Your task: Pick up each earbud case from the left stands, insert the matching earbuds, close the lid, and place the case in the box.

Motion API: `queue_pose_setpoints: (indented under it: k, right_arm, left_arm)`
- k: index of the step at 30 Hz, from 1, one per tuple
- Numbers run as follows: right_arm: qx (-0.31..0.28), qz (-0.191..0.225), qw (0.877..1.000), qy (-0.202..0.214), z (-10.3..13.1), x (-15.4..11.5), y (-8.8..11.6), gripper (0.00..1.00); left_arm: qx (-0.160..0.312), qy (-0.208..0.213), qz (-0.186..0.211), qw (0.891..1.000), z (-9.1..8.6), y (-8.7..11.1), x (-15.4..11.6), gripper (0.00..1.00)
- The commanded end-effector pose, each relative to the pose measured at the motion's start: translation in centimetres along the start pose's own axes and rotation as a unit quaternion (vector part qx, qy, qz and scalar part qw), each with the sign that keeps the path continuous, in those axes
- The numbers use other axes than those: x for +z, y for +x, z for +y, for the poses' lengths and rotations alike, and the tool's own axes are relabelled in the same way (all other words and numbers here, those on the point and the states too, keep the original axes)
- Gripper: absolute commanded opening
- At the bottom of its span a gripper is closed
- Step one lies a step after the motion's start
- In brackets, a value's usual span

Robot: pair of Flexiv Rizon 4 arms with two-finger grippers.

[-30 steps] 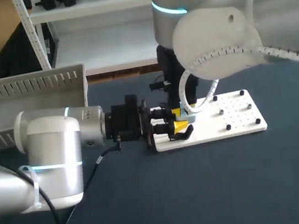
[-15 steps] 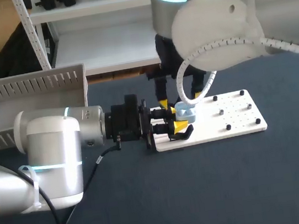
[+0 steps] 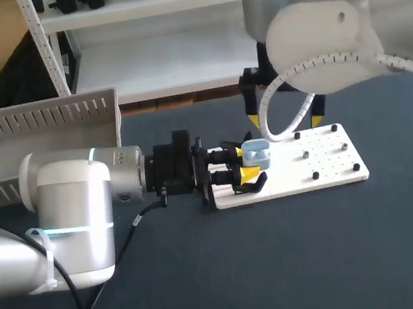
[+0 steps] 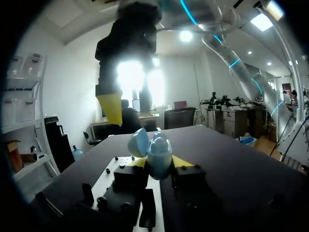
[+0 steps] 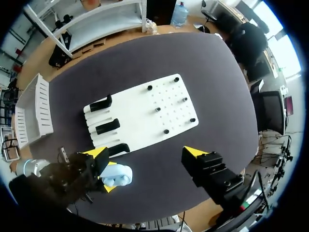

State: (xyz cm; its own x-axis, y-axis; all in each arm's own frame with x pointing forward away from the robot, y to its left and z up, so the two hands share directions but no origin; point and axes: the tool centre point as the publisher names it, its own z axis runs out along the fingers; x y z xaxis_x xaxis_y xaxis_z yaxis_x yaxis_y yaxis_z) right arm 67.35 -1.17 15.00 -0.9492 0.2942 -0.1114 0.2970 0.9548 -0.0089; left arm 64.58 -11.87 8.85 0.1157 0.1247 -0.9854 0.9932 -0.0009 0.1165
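L pincer (image 3: 244, 162) is clenching light-blue earbud case (image 3: 257, 155), one finger on each side, w/ lid (image 4: 137, 143) standing open. Case is hanging over the stand end of white board (image 3: 327, 162) on dark worktop (image 3: 284, 266). R pincer (image 3: 284, 122) is hovering higher up over board, released, fingers wide apart w/ nothing btwn. Three black stands (image 5: 108, 126) are sitting in a row at that end. White slotted box (image 3: 39, 116) is sitting well apart, beside L arm.

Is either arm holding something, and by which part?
The left tool grips the blue earbud case by its lower body's sides; the right tool holds nothing.
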Motion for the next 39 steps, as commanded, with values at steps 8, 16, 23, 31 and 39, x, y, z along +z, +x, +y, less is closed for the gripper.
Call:
queue_pose_setpoints:
  k: [8, 16, 23, 31, 39]
  right_arm:
    - [-0.020, 0.025, 0.999, 0.008, 0.0, 1.0, 1.9, 1.00]
    - [-0.038, 0.032, 0.999, 0.009, 0.0, 0.4, 3.7, 1.00]
    - [-0.023, -0.036, 0.998, -0.048, -0.8, -3.0, 2.9, 1.00]
    - [-0.070, -0.069, 0.987, -0.127, -2.6, -7.6, 3.9, 1.00]
    - [-0.067, -0.069, 0.985, -0.143, -3.5, -8.5, 4.3, 1.00]
  left_arm:
    - [0.001, -0.002, -0.002, 1.000, 0.0, 0.1, 0.1, 0.00]
    - [0.001, -0.002, -0.002, 1.000, 0.0, 0.1, 0.1, 0.00]
    - [0.001, -0.002, -0.002, 1.000, 0.0, 0.1, 0.1, 0.00]
    - [0.001, -0.002, -0.002, 1.000, 0.0, 0.1, 0.1, 0.00]
    - [0.044, -0.095, 0.043, 0.994, 1.9, -3.0, -6.7, 0.00]
